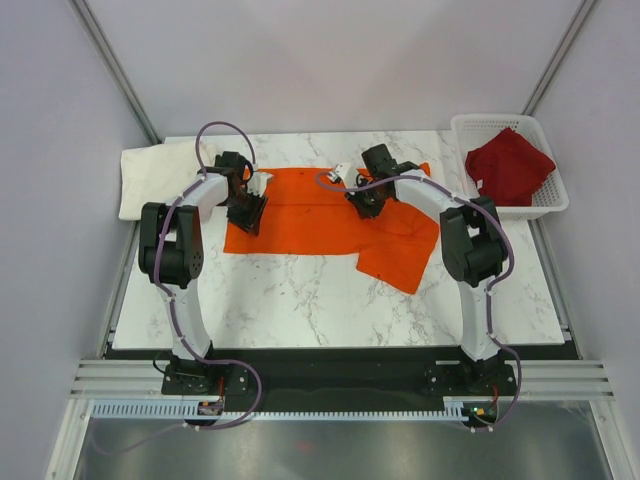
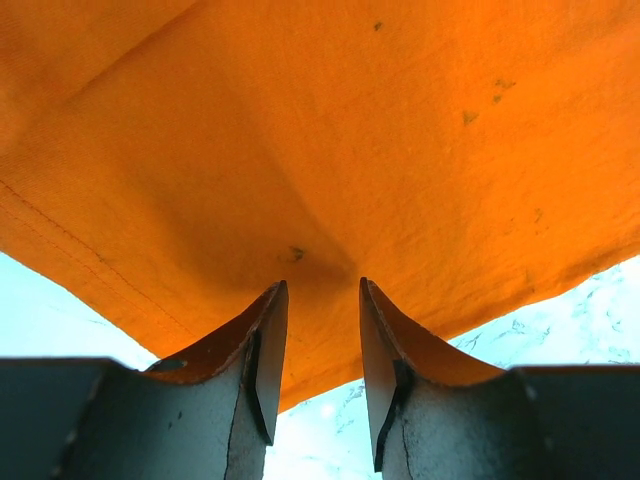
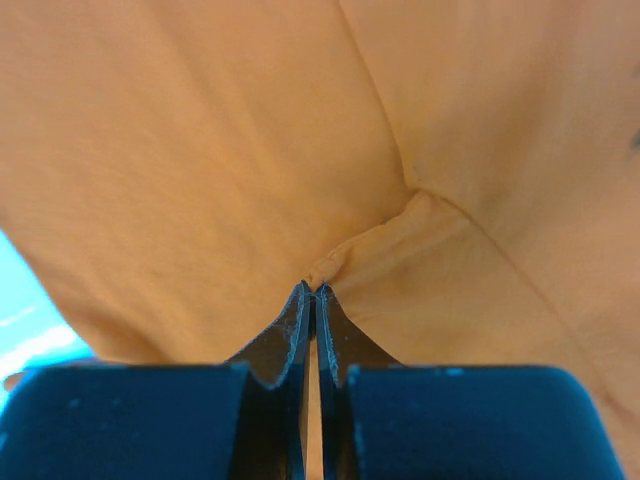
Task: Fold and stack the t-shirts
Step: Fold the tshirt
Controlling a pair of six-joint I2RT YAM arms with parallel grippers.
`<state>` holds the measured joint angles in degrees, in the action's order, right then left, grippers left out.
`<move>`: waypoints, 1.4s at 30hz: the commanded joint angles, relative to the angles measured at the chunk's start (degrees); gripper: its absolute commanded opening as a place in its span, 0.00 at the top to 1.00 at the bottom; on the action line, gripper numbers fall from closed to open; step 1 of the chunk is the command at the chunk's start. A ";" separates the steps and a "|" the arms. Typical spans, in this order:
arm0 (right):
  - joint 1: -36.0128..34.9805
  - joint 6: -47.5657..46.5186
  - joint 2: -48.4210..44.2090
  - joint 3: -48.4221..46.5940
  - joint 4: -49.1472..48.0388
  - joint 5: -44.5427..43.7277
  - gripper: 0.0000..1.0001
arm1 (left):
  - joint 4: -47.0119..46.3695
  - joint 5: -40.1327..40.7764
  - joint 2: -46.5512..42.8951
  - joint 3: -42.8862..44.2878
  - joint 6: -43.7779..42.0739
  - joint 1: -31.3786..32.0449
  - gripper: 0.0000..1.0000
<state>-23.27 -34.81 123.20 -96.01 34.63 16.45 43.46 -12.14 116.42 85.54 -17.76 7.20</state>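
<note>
Found the orange t-shirt [image 1: 310, 215] lying flat on the tabletop [image 1: 300, 300] near the middle of the far edge, one part trailing toward the near right. Noted the cream-white t-shirt [image 1: 155, 175] lying at the far left corner and the dark red t-shirt [image 1: 508, 165] heaped inside the basket [image 1: 497, 119] at the far right corner. Saw the right gripper [image 3: 312, 290] pinched together on a small ridge of orange cloth beside a seam, over the shirt's far right part. Saw the left gripper [image 2: 320, 285] with jaws standing apart near the shirt's left hem, tips at a shallow dimple in the cloth, nothing caught between them and bare marble showing beneath. Judged the step as finishing a first fold, with only one side secured. Needed the left jaws closed on a true bite of cloth, not just the top skin, before the next lift. Needed both holds raised level and carried across at one pace, to keep the fold line straight. Needed a low path, lest the trailing part drag and bunch under the fold.
</note>
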 commanded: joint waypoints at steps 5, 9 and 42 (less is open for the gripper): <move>-3.80 2.19 -5.34 1.88 0.97 1.48 0.73 | -1.36 0.19 -0.40 0.60 1.15 -0.17 0.58; -3.10 3.87 -4.89 2.14 0.35 -0.36 0.63 | -1.19 0.01 -0.93 0.77 1.06 -0.17 0.58; 19.66 14.16 18.66 -22.72 -2.73 -5.46 0.58 | 0.75 9.85 22.18 30.83 -5.09 -0.79 0.57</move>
<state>-4.60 -21.02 138.06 -115.31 31.62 14.35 44.03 -3.92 135.63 114.85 -20.27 6.50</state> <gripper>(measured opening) 0.418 0.433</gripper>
